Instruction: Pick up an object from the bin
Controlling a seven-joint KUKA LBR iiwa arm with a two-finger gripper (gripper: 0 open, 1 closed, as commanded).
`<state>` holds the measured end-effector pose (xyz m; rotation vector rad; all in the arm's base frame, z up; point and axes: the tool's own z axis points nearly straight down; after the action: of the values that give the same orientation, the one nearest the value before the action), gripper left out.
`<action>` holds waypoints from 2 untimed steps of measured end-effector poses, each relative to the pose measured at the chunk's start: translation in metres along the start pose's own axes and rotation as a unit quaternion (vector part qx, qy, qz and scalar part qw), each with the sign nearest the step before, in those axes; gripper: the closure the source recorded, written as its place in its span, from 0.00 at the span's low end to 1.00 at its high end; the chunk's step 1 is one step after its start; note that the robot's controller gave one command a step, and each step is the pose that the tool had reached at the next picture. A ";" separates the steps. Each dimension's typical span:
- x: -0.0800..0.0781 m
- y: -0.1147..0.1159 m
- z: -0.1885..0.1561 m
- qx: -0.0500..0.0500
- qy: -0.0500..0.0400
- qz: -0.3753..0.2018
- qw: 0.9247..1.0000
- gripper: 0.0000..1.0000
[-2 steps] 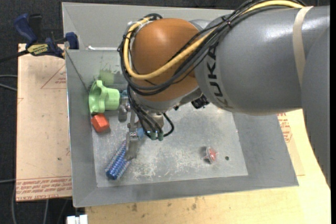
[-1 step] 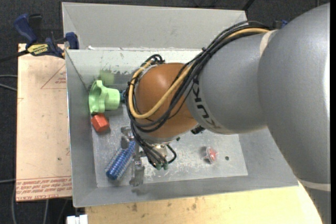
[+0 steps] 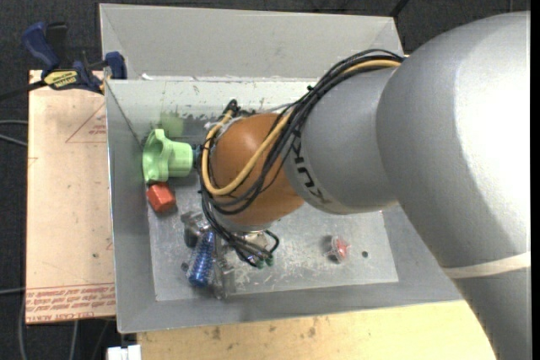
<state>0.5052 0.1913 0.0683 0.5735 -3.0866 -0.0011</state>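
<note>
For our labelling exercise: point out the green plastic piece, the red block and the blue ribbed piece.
green plastic piece (image 3: 163, 156), camera view, middle of its body.
red block (image 3: 160, 198), camera view, top face.
blue ribbed piece (image 3: 201, 264), camera view, ribbed side.

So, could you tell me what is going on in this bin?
The arm's gripper hangs low in the near left corner of the bin, right at a ridged blue cylinder; whether it holds it, I cannot tell. A green plastic piece and a small red block lie by the left wall, and a small reddish thing lies alone to the right.
</note>
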 end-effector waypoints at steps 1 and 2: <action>0.000 0.000 -0.001 0.000 -0.001 0.000 1.000 1.00; -0.016 0.001 -0.117 0.000 -0.005 -0.011 1.000 1.00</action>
<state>0.5203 0.1985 0.1856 0.6094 -3.0907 -0.0039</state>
